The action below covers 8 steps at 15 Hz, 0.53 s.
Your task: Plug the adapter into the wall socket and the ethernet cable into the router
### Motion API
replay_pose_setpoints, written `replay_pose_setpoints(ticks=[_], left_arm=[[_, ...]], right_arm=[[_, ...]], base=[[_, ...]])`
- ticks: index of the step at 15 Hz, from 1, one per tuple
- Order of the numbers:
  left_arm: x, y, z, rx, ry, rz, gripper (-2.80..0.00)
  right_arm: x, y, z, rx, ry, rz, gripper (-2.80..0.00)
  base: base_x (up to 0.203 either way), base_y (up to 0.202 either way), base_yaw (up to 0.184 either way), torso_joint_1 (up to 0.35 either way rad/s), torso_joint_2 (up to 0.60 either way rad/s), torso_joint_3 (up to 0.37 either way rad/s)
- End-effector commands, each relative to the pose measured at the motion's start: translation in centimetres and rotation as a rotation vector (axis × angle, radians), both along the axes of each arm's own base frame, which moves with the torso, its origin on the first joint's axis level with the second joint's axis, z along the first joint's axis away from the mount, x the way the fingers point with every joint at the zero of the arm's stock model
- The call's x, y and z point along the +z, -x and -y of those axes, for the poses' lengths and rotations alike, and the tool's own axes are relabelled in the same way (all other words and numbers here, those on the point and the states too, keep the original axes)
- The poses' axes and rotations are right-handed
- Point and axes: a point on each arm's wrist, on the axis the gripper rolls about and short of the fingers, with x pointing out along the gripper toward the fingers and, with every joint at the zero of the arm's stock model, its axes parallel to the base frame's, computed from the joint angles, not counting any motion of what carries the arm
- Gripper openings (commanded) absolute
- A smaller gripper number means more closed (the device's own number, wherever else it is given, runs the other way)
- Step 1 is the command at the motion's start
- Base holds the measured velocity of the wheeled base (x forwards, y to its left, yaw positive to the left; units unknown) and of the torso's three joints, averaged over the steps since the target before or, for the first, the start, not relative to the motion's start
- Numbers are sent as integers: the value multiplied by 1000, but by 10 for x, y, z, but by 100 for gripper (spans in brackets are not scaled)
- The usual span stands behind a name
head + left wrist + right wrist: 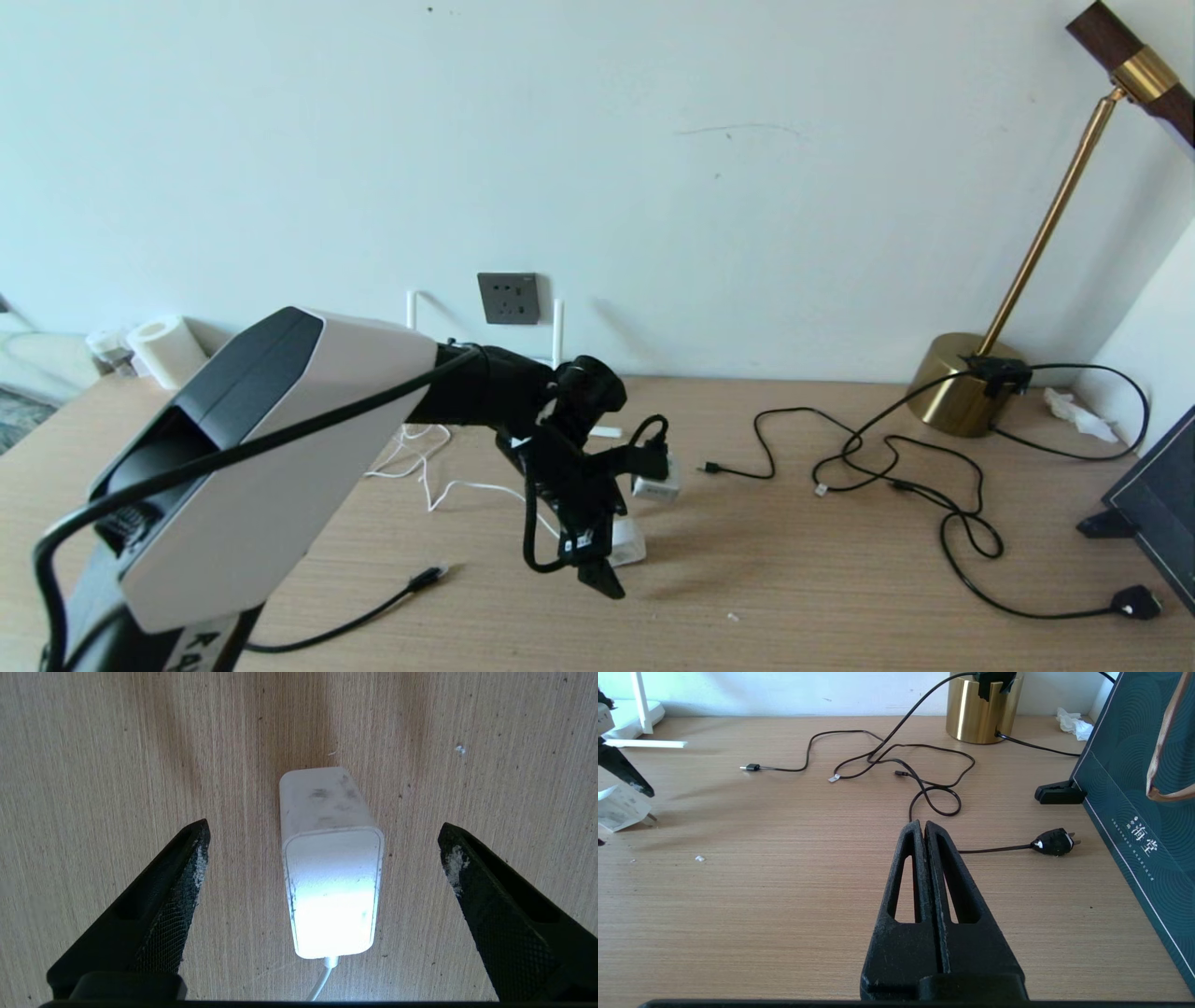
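The white adapter (pixel 329 858) lies on the wooden desk with its thin white cord (pixel 322 982) trailing back. My left gripper (pixel 324 828) hangs open just above it, one finger on each side, not touching. In the head view the gripper (pixel 605 560) covers most of the adapter (pixel 631 546). The dark grey wall socket (pixel 509 298) is on the wall behind. My arm hides the router's body there; its antennas (pixel 558 329) show, and the router (pixel 626 714) appears in the right wrist view. The ethernet cable (pixel 425 579) ends near the desk's front. My right gripper (pixel 923 823) is shut and empty over the desk's right side.
A brass lamp base (pixel 962 397) stands at the back right. Thin black cables (pixel 887 467) loop across the desk to a two-pin plug (pixel 1052 841). A dark green bag (pixel 1148 812) stands at the right edge. A second small white block (pixel 655 486) lies behind the adapter.
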Motion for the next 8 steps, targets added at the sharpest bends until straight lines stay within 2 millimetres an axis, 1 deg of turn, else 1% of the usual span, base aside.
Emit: replay_pose_setpoints(ticks=[1, 8], left_arm=[[-5, -1, 1, -4, -7, -10, 0], [-2, 2, 10, 7, 6, -13, 0]], right_arm=[[0, 0, 0, -2, 0, 1, -280], [0, 0, 0, -1, 0, 1, -280]], base=[[0, 0, 0, 0, 0, 0], [0, 0, 0, 0, 0, 0]])
